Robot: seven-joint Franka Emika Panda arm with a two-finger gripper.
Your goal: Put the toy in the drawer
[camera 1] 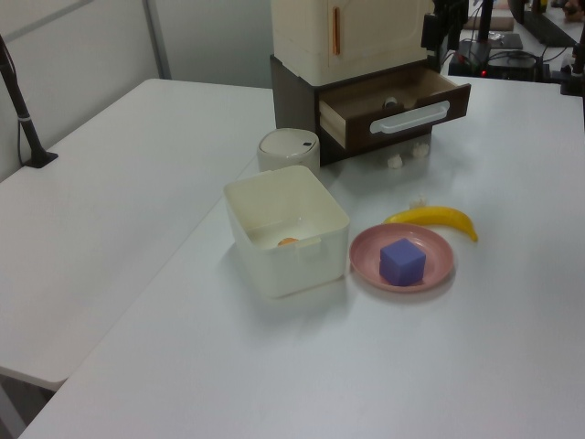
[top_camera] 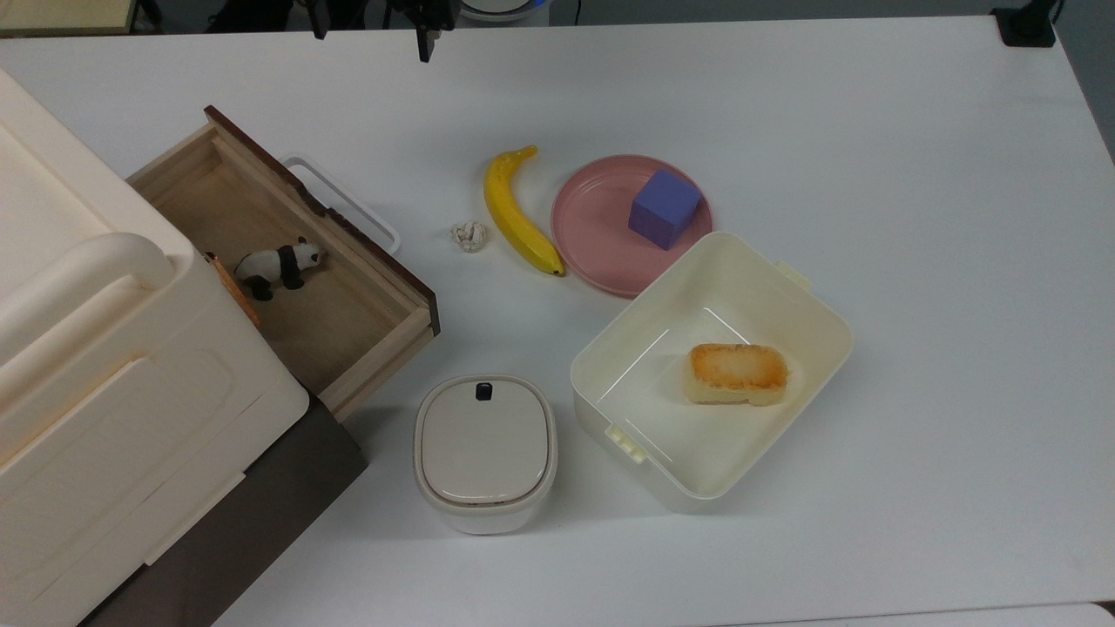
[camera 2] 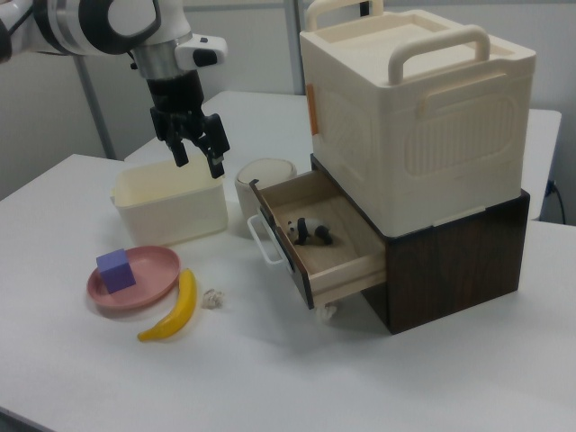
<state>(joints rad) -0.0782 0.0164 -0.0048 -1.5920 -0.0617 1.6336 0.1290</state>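
The toy point(top_camera: 280, 264), a tiny black-and-white panda, stands on its legs inside the open drawer point(top_camera: 355, 324); the right view shows the toy point(camera 2: 310, 232) on the drawer's point(camera 2: 346, 255) light-wood floor. The drawer has a dark brown front and a white loop handle point(top_camera: 345, 204). My gripper point(camera 2: 198, 157) hangs open and empty well above the table, off to the right view's left of the drawer. In the top view my gripper point(top_camera: 370, 33) sits at the upper edge, beyond the drawer front. Nothing is between its fingers.
A banana point(top_camera: 516, 214), a small whitish ball point(top_camera: 469, 235), a pink plate point(top_camera: 592, 252) bearing a purple cube point(top_camera: 665, 208), a cream tub point(top_camera: 810, 348) holding a bread piece point(top_camera: 737, 373) and a lidded pot point(top_camera: 484, 448) lie around. A big cream box point(camera 2: 416, 108) tops the drawer cabinet.
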